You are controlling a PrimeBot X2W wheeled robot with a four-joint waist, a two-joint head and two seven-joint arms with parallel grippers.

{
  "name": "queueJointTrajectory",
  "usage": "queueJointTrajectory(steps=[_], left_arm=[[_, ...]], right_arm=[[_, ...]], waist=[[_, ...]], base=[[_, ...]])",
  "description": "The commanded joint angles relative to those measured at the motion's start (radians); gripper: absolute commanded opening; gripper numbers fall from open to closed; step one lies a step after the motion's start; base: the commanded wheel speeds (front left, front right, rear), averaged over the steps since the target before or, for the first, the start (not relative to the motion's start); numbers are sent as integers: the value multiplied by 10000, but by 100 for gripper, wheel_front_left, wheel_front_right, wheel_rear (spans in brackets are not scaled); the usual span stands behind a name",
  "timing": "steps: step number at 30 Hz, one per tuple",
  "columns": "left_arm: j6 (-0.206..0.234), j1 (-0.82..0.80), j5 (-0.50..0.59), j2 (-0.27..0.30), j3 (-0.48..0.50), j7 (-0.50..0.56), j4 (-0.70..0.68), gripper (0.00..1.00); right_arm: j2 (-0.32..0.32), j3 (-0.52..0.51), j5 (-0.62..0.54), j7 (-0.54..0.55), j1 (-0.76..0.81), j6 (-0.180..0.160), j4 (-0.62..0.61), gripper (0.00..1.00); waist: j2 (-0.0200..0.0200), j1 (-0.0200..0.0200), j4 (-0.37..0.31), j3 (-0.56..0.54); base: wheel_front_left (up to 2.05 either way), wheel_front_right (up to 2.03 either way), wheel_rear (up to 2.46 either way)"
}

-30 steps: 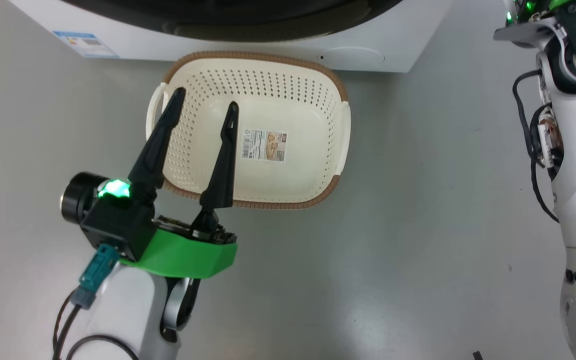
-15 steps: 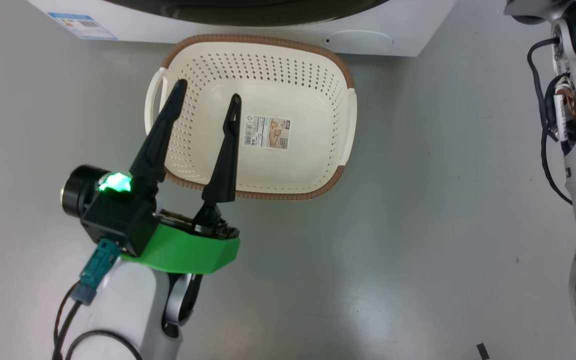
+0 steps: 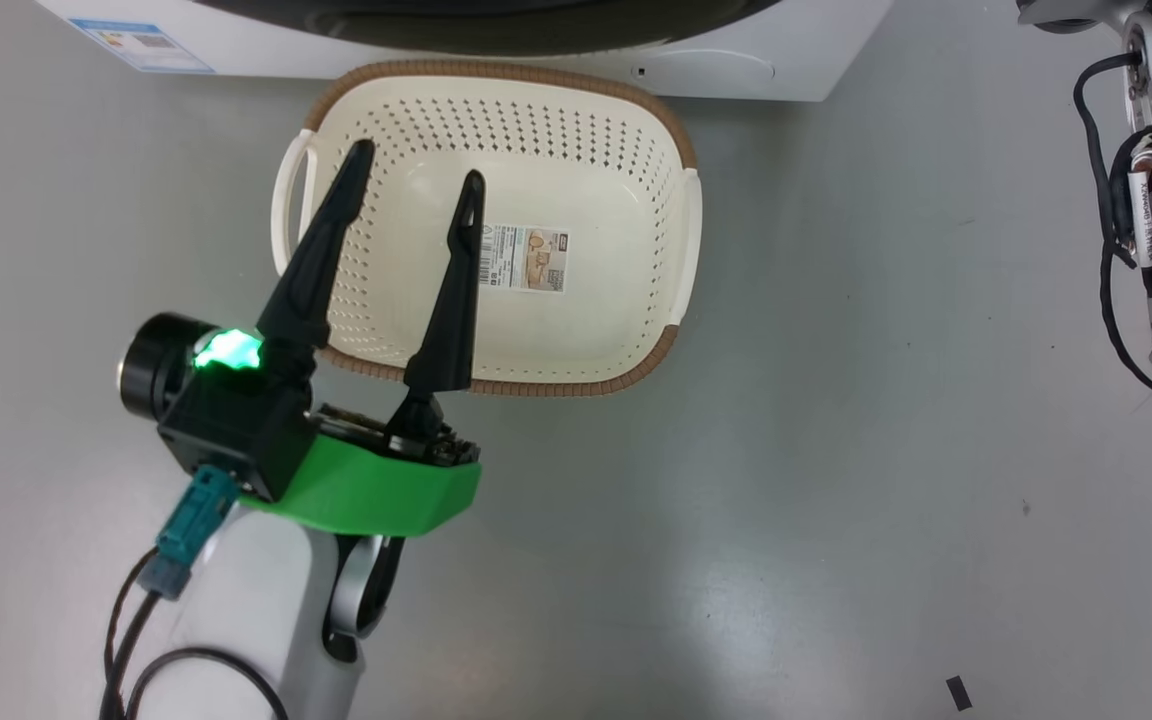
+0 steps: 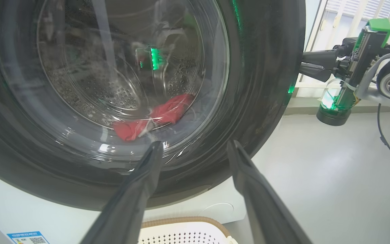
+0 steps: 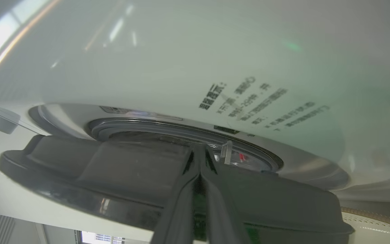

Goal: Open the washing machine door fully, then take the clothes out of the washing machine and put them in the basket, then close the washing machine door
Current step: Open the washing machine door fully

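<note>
- Left claw (image 3: pixel 418 165): my fingers are spread wide and hold nothing. They point toward the washing machine (image 3: pixel 816 60), over the left part of the basket (image 3: pixel 556 388) and apart from it.
- Basket: it is empty and stands on the floor (image 3: pixel 836 450) just on the near side of the washing machine.
- Right claw (image 5: pixel 200 151): my fingers are pressed together, their tips at the right edge of the washing machine door (image 4: pixel 262 84). I cannot tell whether they pinch anything between them.
- Door: the right wrist view shows a gap between the door's back and the washing machine's front. I therefore judge the door ajar, not fully open. It is stiff, glossy and hinged, and the smooth rim looks slippery. The pull belongs behind the free right edge, not on the bulging window (image 4: pixel 63 112), which I judge fragile.
- Clothes (image 4: pixel 154 117): a red heap lies low in the drum (image 4: pixel 113 91), seen through the window. I judge them light, soft and limp, so they will sag and trail. A pinch into a thick fold at the heap's middle should lift most of them at once.
- Step in hand: swinging the door wide. Unloading is not yet begun.
</note>
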Motion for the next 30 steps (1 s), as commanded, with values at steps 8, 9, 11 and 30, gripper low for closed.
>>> queueJointTrajectory(steps=[8,9,11,30], left_arm=[[-19,-110,134,160,369,-46,-169,100],[-18,-108,138,160,378,-46,-168,100],[-24,-99,155,160,414,-46,-162,100],[-7,158,164,160,697,-46,113,100]], right_arm=[[541,698,16,551,121,39,-500,0],[547,732,17,572,141,39,-509,0],[556,807,1,606,189,39,-537,0],[662,1513,184,690,1339,39,-1019,0]], waist=[[0,0,-97,-58],[0,0,-109,-72],[0,0,-140,-112],[0,0,-570,-802]], base=[[0,0,0],[0,0,0],[0,0,0],[0,0,0]])
